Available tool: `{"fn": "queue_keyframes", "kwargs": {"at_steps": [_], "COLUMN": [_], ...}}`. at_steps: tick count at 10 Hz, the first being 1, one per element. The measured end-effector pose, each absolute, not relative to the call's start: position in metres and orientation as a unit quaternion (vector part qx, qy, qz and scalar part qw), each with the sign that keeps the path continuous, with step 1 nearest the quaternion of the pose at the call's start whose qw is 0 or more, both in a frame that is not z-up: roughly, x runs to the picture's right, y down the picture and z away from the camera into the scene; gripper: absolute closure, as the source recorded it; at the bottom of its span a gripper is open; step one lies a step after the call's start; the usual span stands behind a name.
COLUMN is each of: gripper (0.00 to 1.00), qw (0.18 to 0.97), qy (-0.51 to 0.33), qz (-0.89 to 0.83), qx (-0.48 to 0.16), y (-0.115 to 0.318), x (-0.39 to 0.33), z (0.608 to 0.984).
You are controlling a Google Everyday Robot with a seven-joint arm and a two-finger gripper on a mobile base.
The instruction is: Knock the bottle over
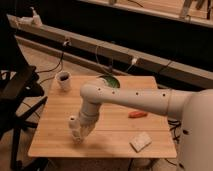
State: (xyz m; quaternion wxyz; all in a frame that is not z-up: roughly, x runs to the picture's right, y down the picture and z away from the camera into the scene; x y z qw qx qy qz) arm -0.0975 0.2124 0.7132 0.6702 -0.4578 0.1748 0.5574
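Note:
The small pale bottle (74, 127) with a white cap stands near the front left of the wooden table (55, 107), upright. My gripper (82, 131) hangs from the white arm (130, 100) and is right against the bottle's right side, low over the table. The arm reaches in from the right and hides part of the table's middle.
A white mug (64, 80) with a dark inside stands at the back left. A green bowl (110, 81) sits at the back behind the arm. An orange carrot-like piece (138, 114) and a pale sponge block (140, 141) lie to the right. A black chair (17, 92) stands left of the table.

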Motion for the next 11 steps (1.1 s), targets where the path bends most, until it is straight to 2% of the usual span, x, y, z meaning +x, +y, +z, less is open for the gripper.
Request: {"fn": "queue_keyframes", "kwargs": {"at_steps": [9, 11], "gripper": [0.55, 0.55], "qw": [0.658, 0.648], "qy": [0.177, 0.179], "qz": [0.558, 0.563], "qx": [-0.474, -0.48], "y": [0.197, 0.19], "x": [-0.109, -0.109], "z": [0.733, 0.723]}}
